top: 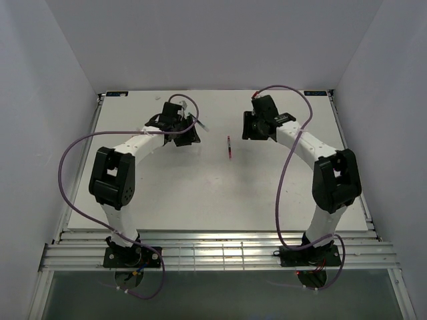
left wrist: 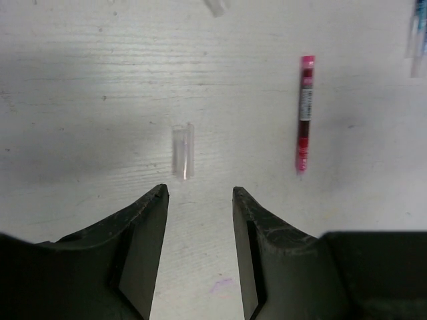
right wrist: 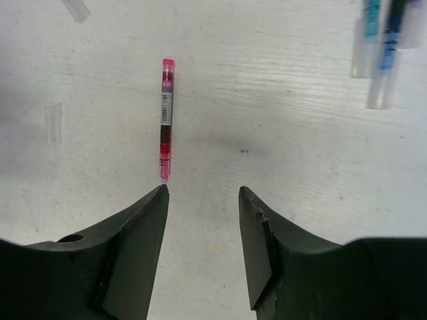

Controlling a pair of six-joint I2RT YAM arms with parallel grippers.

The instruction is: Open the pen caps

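Working over the white tabletop (top: 200, 193), shift the right fingers (right wrist: 143, 240) away to the right, leaving the pink pen (right wrist: 165, 120), lying flat just beyond one fingertip and not in the middle of the gap. Open at medium width, empty, touching nothing; likewise for the left fingers (left wrist: 143, 233), aimed at a short clear tube (left wrist: 183, 152) just ahead on the tabletop, possibly a cap already off, hard to tell.
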